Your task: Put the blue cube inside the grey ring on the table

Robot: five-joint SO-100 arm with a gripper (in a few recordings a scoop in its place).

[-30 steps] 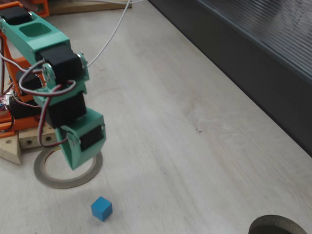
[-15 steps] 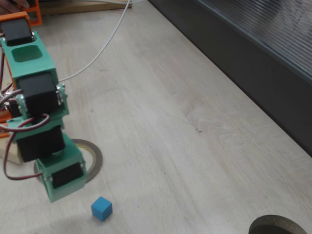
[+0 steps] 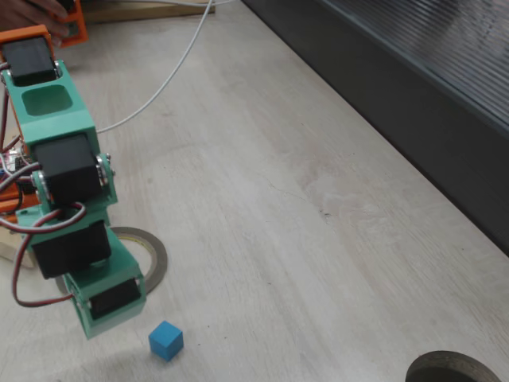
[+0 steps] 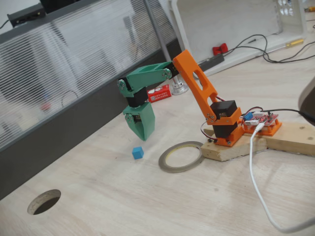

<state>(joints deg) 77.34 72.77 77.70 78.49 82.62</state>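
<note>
The small blue cube (image 3: pixel 165 341) (image 4: pixel 138 153) rests on the pale wood table (image 3: pixel 318 239) (image 4: pixel 123 206). The flat grey ring (image 3: pixel 157 259) (image 4: pixel 179 169) lies near the arm's base; seen from above, the arm covers its left part. My green gripper (image 3: pixel 107 314) (image 4: pixel 144 137) hangs a little above the table, between ring and cube and just left of the cube in the view from above. In the side view its jaws look like one shut wedge with nothing in them. Cube and ring lie apart.
A round hole (image 3: pixel 453 368) (image 4: pixel 44 201) is cut in the table far from the ring. A dark ribbed panel (image 3: pixel 413 72) runs along the table's far edge. The arm's wooden base block (image 4: pixel 246 145) and a white cable (image 4: pixel 258 191) lie beside the ring. A person's hand (image 3: pixel 36 12) shows at the top left.
The gripper has swung off the ring and down the picture, ending close beside the cube. Cube and ring have not moved.
</note>
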